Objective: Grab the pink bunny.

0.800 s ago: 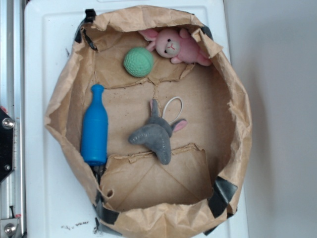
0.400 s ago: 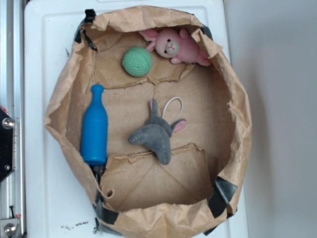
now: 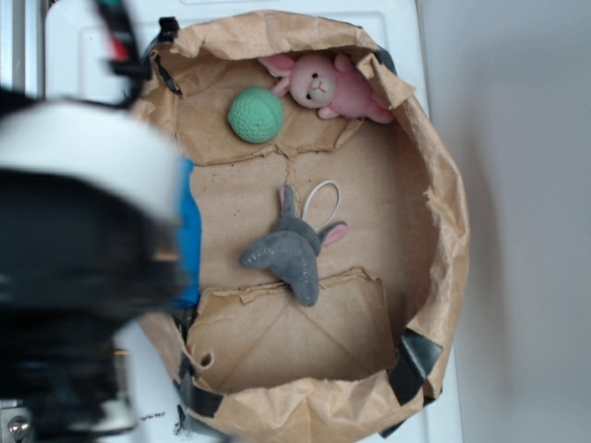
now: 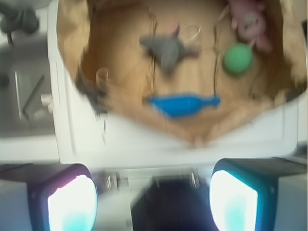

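The pink bunny [image 3: 323, 86] lies at the far rim of a rolled-down brown paper bag [image 3: 443, 212], tucked against the bag's crumpled wall with its face turned up and its ears spread toward the paper. Just beside it, on the bag floor, sits the green crocheted ball [image 3: 256, 115], close to the bunny's ear but whether they touch is hard to say. Near the middle of the bag lies a grey plush animal [image 3: 288, 253] with a pink inner ear and a thin white loop [image 3: 321, 198] at its back. A blue plastic bottle [image 3: 189, 240] lies along the bag's left wall, mostly hidden in the exterior view behind the blurred black-and-white bulk of the robot arm [image 3: 78, 268], which fills the left side of that view. The bag rests on a white bench [image 3: 277, 9]. In the wrist view (blurred throughout) the gripper [image 4: 151, 197] is over the bench edge outside the bag, its two pale pads [image 4: 72, 202] set wide apart at the bottom corners with nothing between them; the bunny [image 4: 248, 24] shows at the top right, well apart from the gripper, with the ball [image 4: 237, 58] below it and the bottle [image 4: 183, 104] nearer the gripper.
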Available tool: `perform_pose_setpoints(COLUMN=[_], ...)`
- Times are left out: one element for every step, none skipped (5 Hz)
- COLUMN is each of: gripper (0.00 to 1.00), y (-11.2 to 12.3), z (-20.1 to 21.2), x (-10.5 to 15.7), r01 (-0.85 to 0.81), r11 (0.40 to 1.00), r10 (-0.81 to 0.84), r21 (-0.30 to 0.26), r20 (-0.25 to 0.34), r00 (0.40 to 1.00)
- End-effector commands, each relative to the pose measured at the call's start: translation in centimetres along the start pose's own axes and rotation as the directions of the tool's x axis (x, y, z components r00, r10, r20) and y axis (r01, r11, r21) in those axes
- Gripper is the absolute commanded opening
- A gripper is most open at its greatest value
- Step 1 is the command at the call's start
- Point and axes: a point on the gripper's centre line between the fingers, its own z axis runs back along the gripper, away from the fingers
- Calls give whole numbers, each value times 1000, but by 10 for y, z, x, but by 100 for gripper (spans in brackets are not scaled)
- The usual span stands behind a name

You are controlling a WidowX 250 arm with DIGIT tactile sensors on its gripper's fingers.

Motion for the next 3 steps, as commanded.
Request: perform_pose_setpoints(gripper=[100,100,100], y=[10,20,20], z=[-9,-16,-16], x=[81,101,101], r01=[336,422,422], r11=[937,903,903], r10=[-315,-405,-405], r21=[-91,-84,-84], r20=[191,167,167], r00=[930,899,899])
